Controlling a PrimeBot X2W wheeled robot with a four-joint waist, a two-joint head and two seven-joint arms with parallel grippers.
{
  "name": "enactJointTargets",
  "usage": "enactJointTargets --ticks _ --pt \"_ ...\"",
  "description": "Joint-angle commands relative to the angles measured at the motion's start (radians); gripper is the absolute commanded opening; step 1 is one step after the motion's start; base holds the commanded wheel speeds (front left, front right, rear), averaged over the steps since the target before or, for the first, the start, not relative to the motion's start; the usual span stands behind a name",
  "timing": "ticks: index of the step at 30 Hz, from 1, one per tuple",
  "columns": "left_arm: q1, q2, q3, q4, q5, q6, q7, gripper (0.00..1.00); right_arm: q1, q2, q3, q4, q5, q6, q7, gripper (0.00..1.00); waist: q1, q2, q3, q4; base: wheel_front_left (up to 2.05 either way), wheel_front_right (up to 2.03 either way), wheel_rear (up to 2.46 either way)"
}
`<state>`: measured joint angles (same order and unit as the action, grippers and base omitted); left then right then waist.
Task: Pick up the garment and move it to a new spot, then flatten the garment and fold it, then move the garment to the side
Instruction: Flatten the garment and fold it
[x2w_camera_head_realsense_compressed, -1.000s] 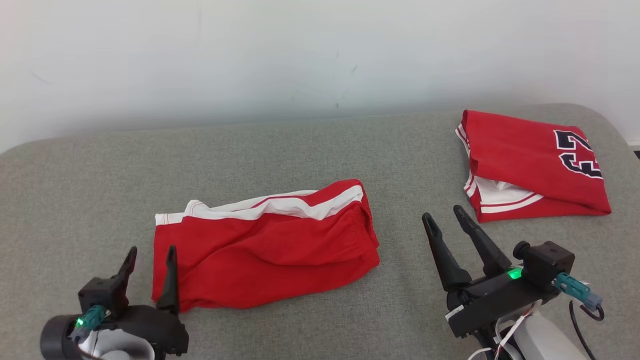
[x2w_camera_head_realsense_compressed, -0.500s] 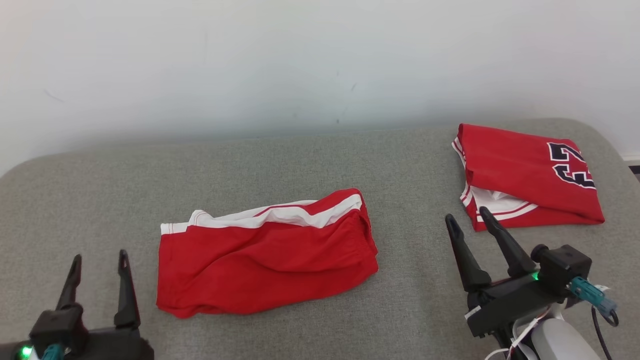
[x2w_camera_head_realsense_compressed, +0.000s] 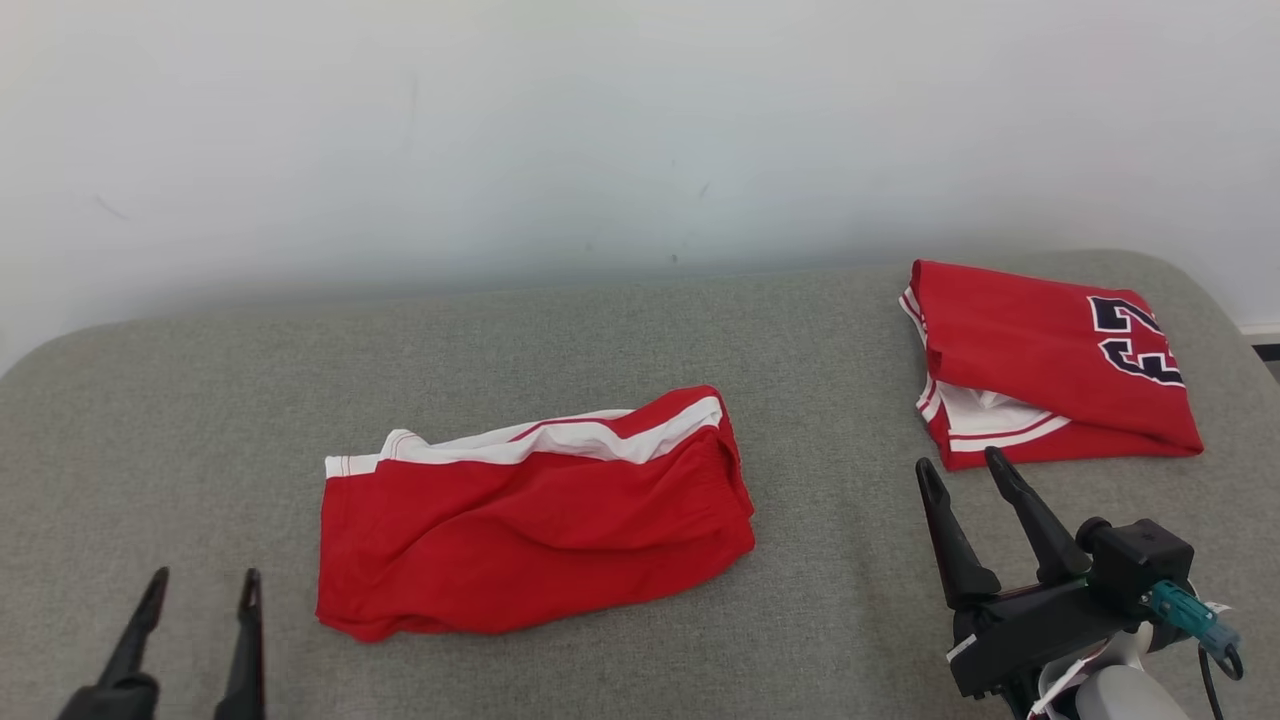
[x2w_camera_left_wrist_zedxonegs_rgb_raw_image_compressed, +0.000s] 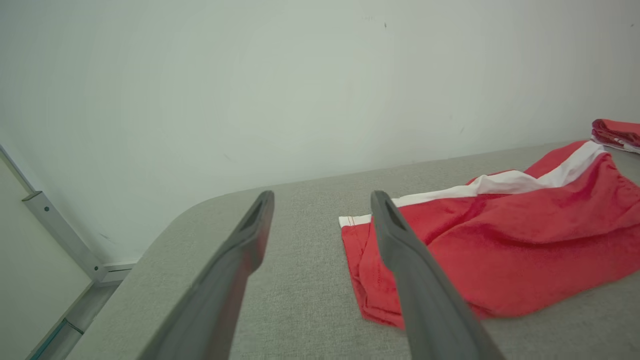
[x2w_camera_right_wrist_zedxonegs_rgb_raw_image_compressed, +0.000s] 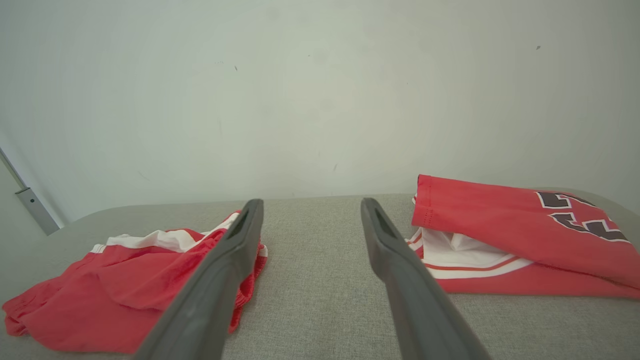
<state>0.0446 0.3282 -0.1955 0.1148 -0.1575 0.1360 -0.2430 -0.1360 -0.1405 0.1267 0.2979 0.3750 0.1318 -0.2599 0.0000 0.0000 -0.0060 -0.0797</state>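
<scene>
Wall (x2w_camera_head_realsense_compressed: 640, 120): pale, bare, behind the pad's far edge. Pad (x2w_camera_head_realsense_compressed: 200, 400): grey fabric, rounded corners, carries both garments. Shorts (x2w_camera_head_realsense_compressed: 530, 530): red, white stripe; I take these for the garment in hand. They lie mid-pad toward the near edge, doubled over once with the stripe along the far side, rumpled, touching nothing else. Jersey (x2w_camera_head_realsense_compressed: 1040, 360): red, dark numerals, folded, at the far right corner, well apart from the shorts. Right gripper (x2w_camera_head_realsense_compressed: 957, 459): mine, over the near right part of the pad, between shorts and jersey, jaws wide, nothing in them; the tips stop just short of the jersey's near edge. Left gripper (x2w_camera_head_realsense_compressed: 205, 574): mine, at the near left corner, jaws wide, empty, beside the shorts' left hem and clear of it. Rail (x2w_camera_left_wrist_zedxonegs_rgb_raw_image_compressed: 60, 235): metal strip on the wall past the left edge, of no concern. Step, as I judge it: the fold looks made and no jaw is on cloth, so the move to the side is what remains, though the wrinkles might want one more smoothing. Next move calls for: both jaws lowered to the shorts' ends, pinching every layer so the fold holds. In the way: nothing between jaws and shorts; the jersey takes the far right corner, so a free spot is needed; the top layer may slip open.
</scene>
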Motion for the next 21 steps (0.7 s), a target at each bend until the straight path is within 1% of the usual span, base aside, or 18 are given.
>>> enactJointTargets --ticks 1,3,7,10,21 --pt "0.017 0.016 0.012 -0.015 -0.02 -0.014 -0.005 1.0 0.006 0.003 -0.006 -0.001 -0.009 -0.002 0.0 1.0 0.0 0.0 0.002 0.001 0.0 0.0 0.0" --pt "0.032 0.03 0.032 -0.022 -0.028 -0.007 -0.007 1.0 0.006 0.006 -0.011 -0.002 -0.01 -0.002 0.0 1.0 0.0 0.0 0.003 0.002 0.0 0.0 0.0" --pt "0.053 0.032 0.067 -0.042 -0.056 0.001 -0.015 1.0 0.013 0.015 -0.021 0.003 -0.017 -0.002 0.01 1.0 0.0 0.0 0.004 0.004 0.0 0.0 0.0" --pt "0.059 0.029 0.075 -0.051 -0.062 0.005 -0.017 1.0 0.012 0.019 -0.035 0.002 -0.012 -0.002 0.008 1.0 0.0 0.0 0.004 0.007 0.0 0.0 0.0" --pt "0.037 0.016 0.055 -0.042 -0.053 0.013 -0.02 1.0 0.008 0.029 -0.036 0.004 -0.024 -0.002 0.003 1.0 0.0 0.0 0.004 0.011 0.0 0.0 0.0"
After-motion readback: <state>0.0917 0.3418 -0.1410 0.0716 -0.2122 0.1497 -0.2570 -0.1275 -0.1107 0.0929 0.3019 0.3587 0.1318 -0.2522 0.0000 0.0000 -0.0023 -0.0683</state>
